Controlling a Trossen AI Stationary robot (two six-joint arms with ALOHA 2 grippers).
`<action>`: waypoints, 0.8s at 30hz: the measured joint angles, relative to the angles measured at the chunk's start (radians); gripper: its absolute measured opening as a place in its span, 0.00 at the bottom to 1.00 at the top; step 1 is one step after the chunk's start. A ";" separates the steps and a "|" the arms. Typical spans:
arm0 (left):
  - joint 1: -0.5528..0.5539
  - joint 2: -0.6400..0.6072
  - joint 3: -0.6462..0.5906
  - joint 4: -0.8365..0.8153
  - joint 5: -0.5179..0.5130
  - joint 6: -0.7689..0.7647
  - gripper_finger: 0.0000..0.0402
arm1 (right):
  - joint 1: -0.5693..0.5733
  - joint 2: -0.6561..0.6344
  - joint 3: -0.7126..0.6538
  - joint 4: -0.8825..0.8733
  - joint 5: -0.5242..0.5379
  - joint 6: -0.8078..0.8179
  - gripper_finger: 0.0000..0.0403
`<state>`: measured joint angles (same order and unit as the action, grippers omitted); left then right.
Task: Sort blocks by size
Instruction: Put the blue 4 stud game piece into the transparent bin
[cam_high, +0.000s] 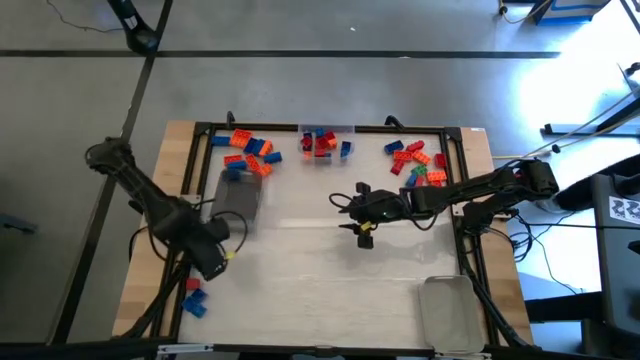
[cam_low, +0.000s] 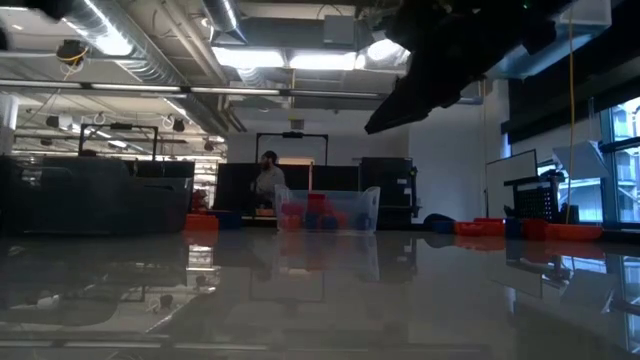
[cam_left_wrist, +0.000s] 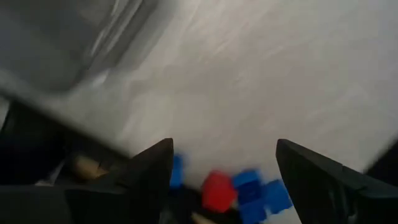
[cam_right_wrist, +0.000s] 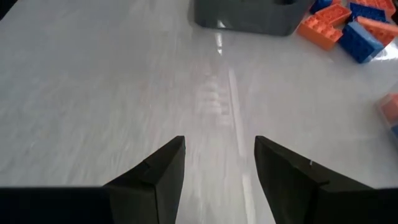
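Visibly, three trays (cam_high: 327, 132), two end effectors (cam_high: 352, 211)

A white table top (cam_high: 330, 280) framed by a black rail is seen at the centre of the high view. A clear tray (cam_high: 327, 130) is set at its upper edge, a grey tray (cam_high: 240, 195) at centre left, and a light grey tray (cam_high: 447, 312) at lower right. A person (cam_low: 266, 180) is seen far back in the low view.

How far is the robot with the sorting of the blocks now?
Done: a few blocks lie apart near the table's front left corner, and some sit in the clear tray. In hand: nothing; the left gripper hangs open above that small group, the right gripper is empty mid-table. Left: the piles at back left and back right.
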<state>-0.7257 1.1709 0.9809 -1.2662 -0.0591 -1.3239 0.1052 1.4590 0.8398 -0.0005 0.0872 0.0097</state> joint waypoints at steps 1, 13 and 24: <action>-0.024 0.000 -0.017 -0.017 0.008 -0.058 0.67 | 0.000 0.000 -0.002 -0.002 0.000 0.006 0.48; -0.180 0.056 -0.240 0.137 0.197 -0.329 0.66 | 0.000 0.000 -0.004 -0.004 0.000 0.005 0.48; -0.180 0.108 -0.345 0.218 0.220 -0.305 0.66 | 0.000 0.000 -0.004 -0.002 0.000 0.018 0.48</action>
<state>-0.9054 1.2787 0.6360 -1.0480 0.1612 -1.6289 0.1051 1.4593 0.8360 -0.0021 0.0868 0.0273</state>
